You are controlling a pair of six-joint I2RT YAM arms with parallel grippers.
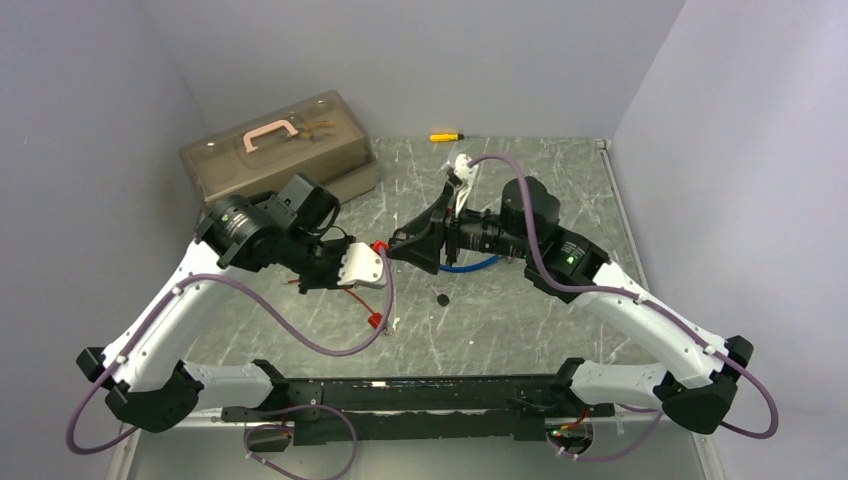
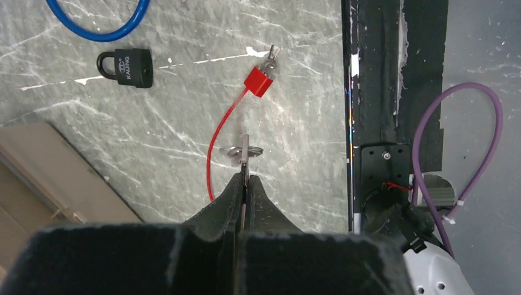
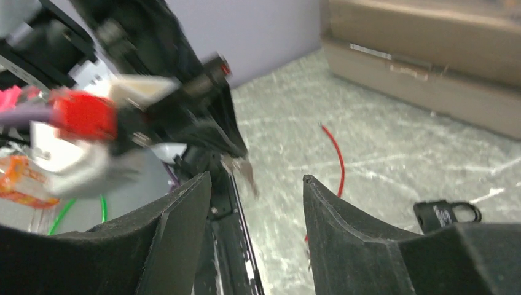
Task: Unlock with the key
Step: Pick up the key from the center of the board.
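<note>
The left gripper (image 2: 244,184) is clamped on the key (image 2: 244,152), its bow sticking out of the grip. The padlock (image 2: 126,67) lies well apart at 10 o'clock in the left wrist view. The right gripper (image 3: 255,184) has its jaws apart and, in its blurred view, seemingly holds nothing.

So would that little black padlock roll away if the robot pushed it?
Probably not: the padlock lies flat on its broad side, so it should slide rather than roll. It looks like metal, so it is likely heavy for its size.
</note>
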